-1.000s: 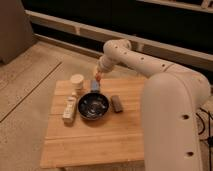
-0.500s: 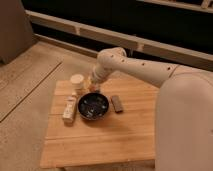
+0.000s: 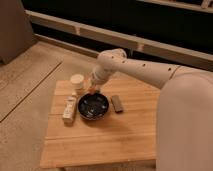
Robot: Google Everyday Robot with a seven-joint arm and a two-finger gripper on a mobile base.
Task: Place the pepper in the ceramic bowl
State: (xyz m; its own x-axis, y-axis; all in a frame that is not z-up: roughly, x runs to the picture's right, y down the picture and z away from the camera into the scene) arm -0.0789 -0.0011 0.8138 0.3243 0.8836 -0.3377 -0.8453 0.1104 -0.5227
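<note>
The ceramic bowl (image 3: 93, 106) is round, glossy and dark, and stands in the middle of the wooden table (image 3: 100, 142). My gripper (image 3: 93, 90) hangs at the bowl's far rim, just above it. A small red-orange sliver, the pepper (image 3: 91, 82), shows at the gripper's left side, off the table and held in it. The bowl's inside looks dark, with only faint speckles.
A cream cylindrical cup (image 3: 77, 81) stands at the table's far left, close to the gripper. A pale long block (image 3: 69, 109) lies left of the bowl. A dark grey rectangular block (image 3: 117, 103) lies right of it. My arm's white body (image 3: 185, 120) fills the right side.
The gripper has come toward the near side and slightly to the left with the pepper, from above the table's far edge to the bowl's far rim. The bowl and blocks have not moved.
</note>
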